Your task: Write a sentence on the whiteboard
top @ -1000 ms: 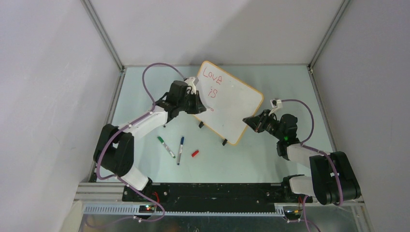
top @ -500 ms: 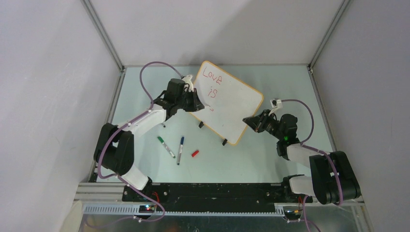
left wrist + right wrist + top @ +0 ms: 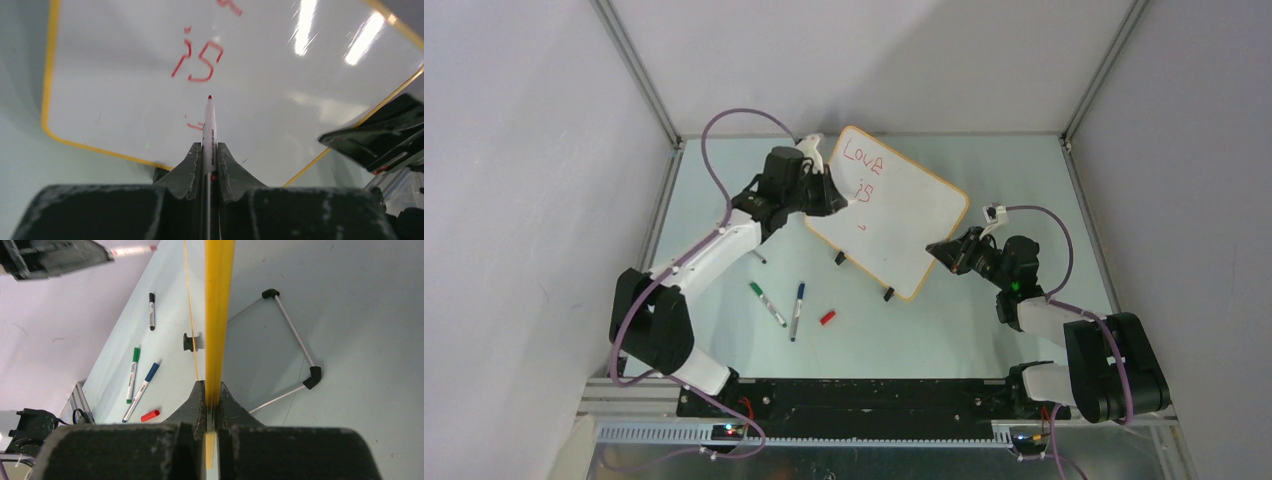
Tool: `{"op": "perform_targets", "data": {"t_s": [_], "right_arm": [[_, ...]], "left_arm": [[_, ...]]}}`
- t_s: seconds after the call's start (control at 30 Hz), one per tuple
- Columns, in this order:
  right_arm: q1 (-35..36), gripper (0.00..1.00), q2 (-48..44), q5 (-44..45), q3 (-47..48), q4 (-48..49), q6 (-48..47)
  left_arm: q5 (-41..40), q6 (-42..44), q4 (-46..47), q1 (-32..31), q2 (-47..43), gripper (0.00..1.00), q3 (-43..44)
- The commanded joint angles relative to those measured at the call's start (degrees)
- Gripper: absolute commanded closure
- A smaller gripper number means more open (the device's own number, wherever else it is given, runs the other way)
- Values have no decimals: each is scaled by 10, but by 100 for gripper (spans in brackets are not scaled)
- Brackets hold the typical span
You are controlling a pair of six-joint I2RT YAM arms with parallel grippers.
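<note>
The whiteboard [image 3: 914, 215] stands tilted at the middle back, framed in orange. On it the sentence [image 3: 862, 170] reads "Love" and "is" in red, with a short red stroke [image 3: 194, 124] below. My left gripper [image 3: 832, 197] [image 3: 209, 148] is at the board's left side, shut on a white red-tipped marker [image 3: 209, 122]. The marker's tip points just under "is"; I cannot tell whether it touches the board. My right gripper [image 3: 940, 249] [image 3: 212, 386] is shut on the board's orange right edge [image 3: 219, 310].
A green marker [image 3: 767, 304], a blue marker [image 3: 797, 310] and a red cap [image 3: 827, 317] lie on the table in front of the board. A black marker [image 3: 151, 311] lies further left. Two black clip feet [image 3: 839, 258] hold the board's lower edge, and a wire stand [image 3: 295, 352] sits behind it.
My left arm has swung away from me along the board's left side, carrying the marker from the short stroke up toward "is". The right gripper and the board have stayed put.
</note>
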Motion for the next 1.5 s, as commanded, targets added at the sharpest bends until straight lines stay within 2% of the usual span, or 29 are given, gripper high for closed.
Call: {"op": "perform_targets", "data": {"t_s": [0.0,0.17,0.3,0.5,0.9,1.47], "right_arm": [[-8,100,5,39,-4,-6,-22],[-8,100,7,38,-3,-2,-21],[-7,100,11,36,-3,1,-18],[-5,100,13,35,-3,3,-18],[-4,100,16,35,-3,7,-17],[-4,100,14,34,-3,7,-17]], "left_arm": [[-42,32,-51,-3,2,100,71],[-59,59,-63,-3,-19,100,34],[-53,46,-23,-10,-39,100,-5],[-35,37,-58,-13,4,100,22],[-18,8,-29,-18,22,100,14],[-19,5,-46,-26,48,100,28]]}}
